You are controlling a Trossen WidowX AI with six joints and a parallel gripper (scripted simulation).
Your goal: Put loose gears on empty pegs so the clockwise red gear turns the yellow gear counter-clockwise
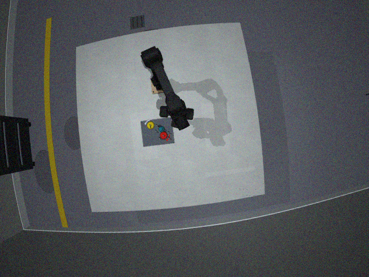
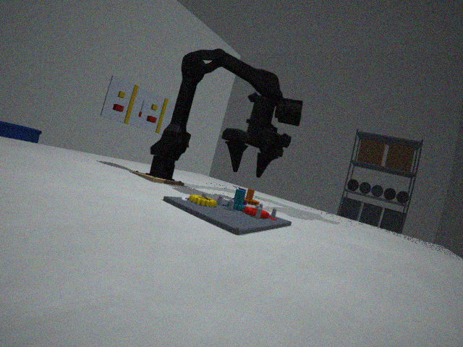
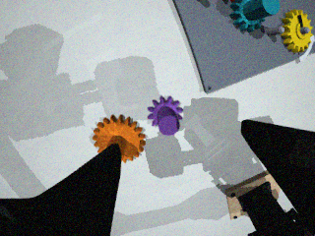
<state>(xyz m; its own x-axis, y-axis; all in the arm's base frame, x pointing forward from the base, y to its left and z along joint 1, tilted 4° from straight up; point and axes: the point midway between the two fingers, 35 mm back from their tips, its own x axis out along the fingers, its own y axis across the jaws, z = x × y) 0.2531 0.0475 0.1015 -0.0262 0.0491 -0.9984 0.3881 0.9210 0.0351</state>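
The grey board (image 1: 149, 140) (image 2: 231, 223) (image 3: 212, 59) carries the red gear (image 1: 163, 137) (image 2: 249, 211) and the yellow gear (image 1: 150, 126) (image 2: 202, 200) (image 3: 294, 39). A teal gear (image 1: 161, 128) (image 2: 239, 197) (image 3: 246, 19) with an upright handle is on the board beside the red gear, with a gap to the yellow one; I cannot tell if it sits fully flat. A purple gear (image 3: 168, 123) and a larger orange gear (image 2: 249, 194) (image 3: 118, 132) stand on the table beside the board. My gripper (image 2: 247, 173) (image 3: 183, 138) is open and empty, above them. The arm hides both in the top view.
Short grey pegs (image 2: 273, 212) (image 2: 219, 200) stand around the gears on the board. The arm's base sits on a wooden plate (image 1: 157, 91) (image 2: 157, 180) (image 3: 235, 206) behind the board. Arm shadows cross the white table (image 1: 119, 179) (image 2: 112, 261).
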